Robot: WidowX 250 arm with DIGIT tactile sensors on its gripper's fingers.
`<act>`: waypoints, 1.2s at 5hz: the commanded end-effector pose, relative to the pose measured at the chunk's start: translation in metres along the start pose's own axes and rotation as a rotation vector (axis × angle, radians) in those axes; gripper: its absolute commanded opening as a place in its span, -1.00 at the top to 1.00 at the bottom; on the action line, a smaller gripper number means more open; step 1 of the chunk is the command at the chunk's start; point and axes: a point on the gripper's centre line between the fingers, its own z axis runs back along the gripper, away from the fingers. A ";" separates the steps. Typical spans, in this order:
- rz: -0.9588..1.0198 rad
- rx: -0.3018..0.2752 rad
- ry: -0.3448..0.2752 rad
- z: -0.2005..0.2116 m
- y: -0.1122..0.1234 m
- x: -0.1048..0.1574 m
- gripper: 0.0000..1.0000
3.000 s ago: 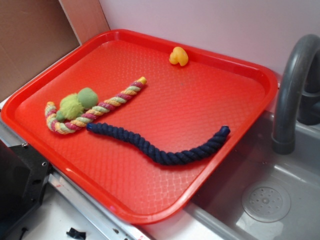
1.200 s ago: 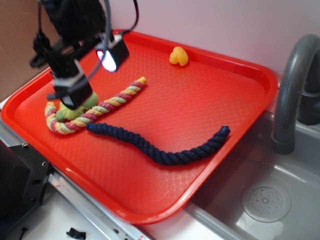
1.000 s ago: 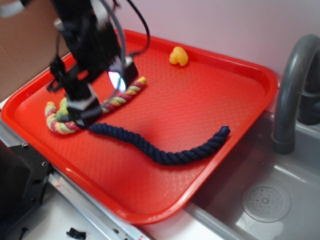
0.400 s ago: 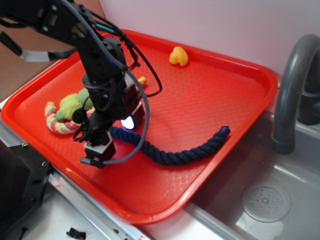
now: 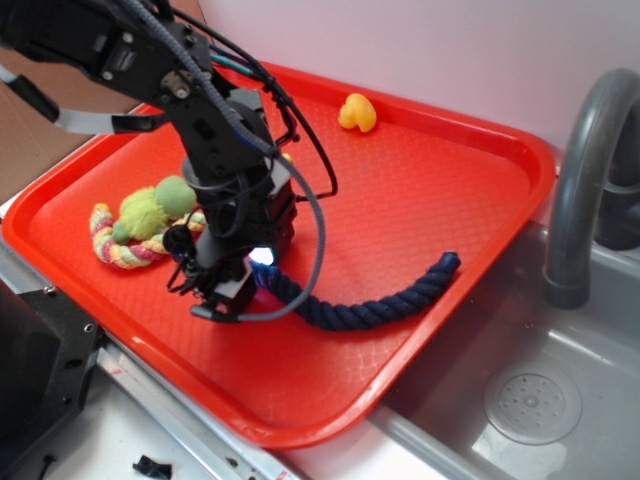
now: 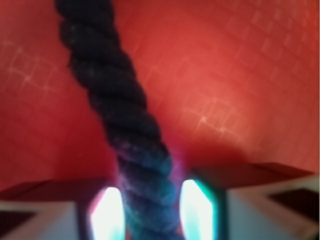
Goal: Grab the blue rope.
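Observation:
The blue rope [image 5: 380, 305] is a thick, dark navy twisted rope that lies curved across the front of the red tray [image 5: 450, 180]. Its right end points toward the sink. My gripper [image 5: 225, 298] is down on the rope's left end, which is hidden under it. In the wrist view the rope [image 6: 115, 100] slants from between my gripper's fingers up to the upper left. A lit pad [image 6: 107, 215] sits tight against each side of the rope. The rope rests on the tray.
A pastel multicoloured rope [image 5: 120, 250] with green fuzzy balls [image 5: 160, 205] lies just left of the gripper. A yellow toy [image 5: 357, 112] sits at the tray's back rim. A grey faucet [image 5: 580, 180] and a sink [image 5: 530, 400] are to the right.
The arm has come in from the upper left, passed over the multicoloured rope and dropped onto the left end of the blue rope. The jaws now sit on either side of it.

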 end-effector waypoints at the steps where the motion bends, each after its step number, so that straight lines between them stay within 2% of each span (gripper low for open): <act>1: 0.072 -0.006 -0.007 0.014 0.003 0.002 1.00; 3: 0.569 -0.066 -0.065 0.098 0.018 -0.021 1.00; 4: 0.819 -0.075 -0.063 0.146 0.021 -0.043 1.00; 5: 1.065 -0.099 -0.168 0.193 0.023 -0.075 1.00; 6: 1.313 -0.078 -0.222 0.230 0.021 -0.088 1.00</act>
